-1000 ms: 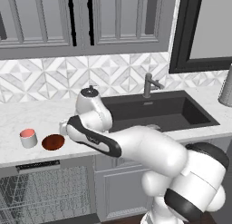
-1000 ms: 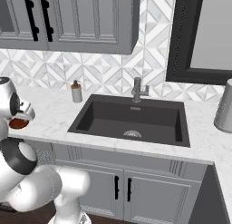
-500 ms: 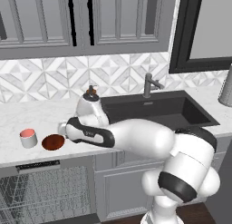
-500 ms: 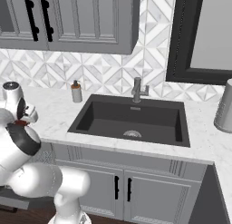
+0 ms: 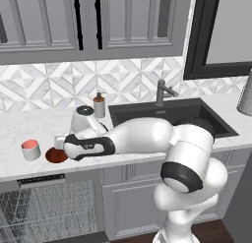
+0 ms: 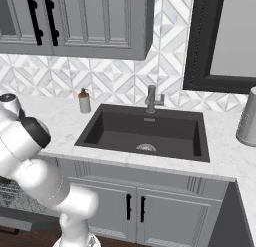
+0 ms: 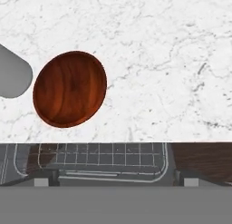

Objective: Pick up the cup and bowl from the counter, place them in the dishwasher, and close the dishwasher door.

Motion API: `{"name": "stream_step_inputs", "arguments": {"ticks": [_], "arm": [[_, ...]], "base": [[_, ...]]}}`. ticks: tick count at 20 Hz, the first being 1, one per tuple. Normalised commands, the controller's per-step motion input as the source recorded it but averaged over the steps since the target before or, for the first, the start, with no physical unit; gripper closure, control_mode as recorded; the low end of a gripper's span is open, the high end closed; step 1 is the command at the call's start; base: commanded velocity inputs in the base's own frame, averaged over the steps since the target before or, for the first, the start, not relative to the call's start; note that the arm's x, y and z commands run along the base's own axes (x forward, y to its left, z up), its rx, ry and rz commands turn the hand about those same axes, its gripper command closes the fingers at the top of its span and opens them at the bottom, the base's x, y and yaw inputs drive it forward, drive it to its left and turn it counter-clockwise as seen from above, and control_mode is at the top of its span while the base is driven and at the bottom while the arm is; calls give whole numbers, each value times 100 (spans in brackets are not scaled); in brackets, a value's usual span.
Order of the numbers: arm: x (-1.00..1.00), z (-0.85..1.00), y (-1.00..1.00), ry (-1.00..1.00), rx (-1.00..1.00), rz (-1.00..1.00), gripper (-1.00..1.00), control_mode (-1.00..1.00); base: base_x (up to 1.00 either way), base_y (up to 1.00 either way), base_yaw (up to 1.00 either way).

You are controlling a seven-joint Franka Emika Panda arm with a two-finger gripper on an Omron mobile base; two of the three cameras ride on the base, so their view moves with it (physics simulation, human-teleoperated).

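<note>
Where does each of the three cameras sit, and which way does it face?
Left base view: behind the arm on its left, facing the counter; the white arm reaches toward the bowl and cup.
Right base view: behind on the right, facing the sink; the arm fills the lower left.
Hand view: on the hand, looking down at the bowl and the dishwasher rack.
Both base views share the sink and soap bottle.

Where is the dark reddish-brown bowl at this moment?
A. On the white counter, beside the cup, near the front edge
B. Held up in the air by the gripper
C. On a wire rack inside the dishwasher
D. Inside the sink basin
A: the bowl rests flat on the marble counter just behind its front edge, with the cup beside it, above the dishwasher racks.
</note>
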Motion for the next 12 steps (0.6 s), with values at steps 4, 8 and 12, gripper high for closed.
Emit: {"name": "stream_step_inputs", "arguments": {"ticks": [4, 8, 12], "arm": [[46, -13, 0, 0, 0, -2, -100, -100], [41, -21, 0, 0, 0, 0, -100, -100], [34, -36, 12, -2, 0, 0, -100, -100]], "base": [[0, 0, 0], [0, 0, 0], [0, 0, 0]]}}
